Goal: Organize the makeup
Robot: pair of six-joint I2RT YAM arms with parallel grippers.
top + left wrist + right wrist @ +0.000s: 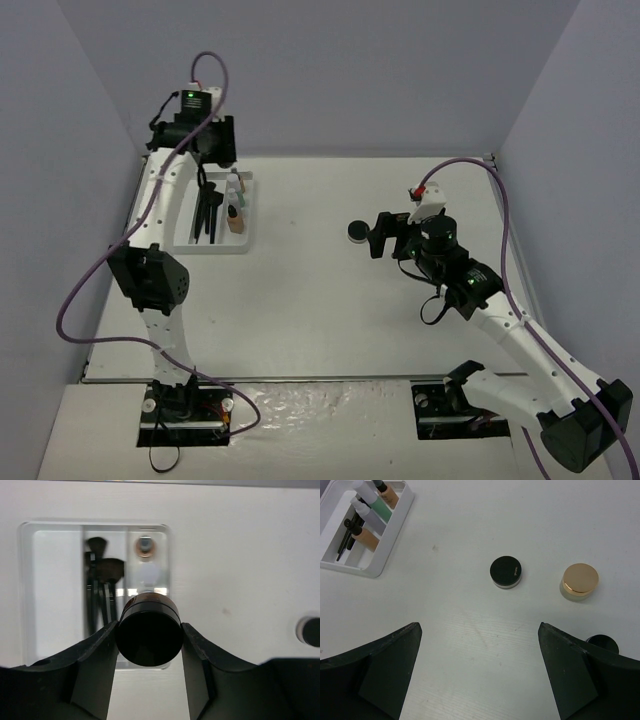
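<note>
My left gripper is shut on a round black jar, held above the far end of the white tray. The tray holds black brushes in its middle compartment and small bottles in its right one. From above, the left gripper hangs over the tray's far end. My right gripper is open over bare table, with nothing between its fingers. Ahead of it sit a black jar and a gold-lidded jar. Another black jar peeks out beside its right finger.
The tray lies far left of the right gripper, with tan and green bottles in it. One black jar shows just left of that gripper from above. Grey walls close in the table on three sides.
</note>
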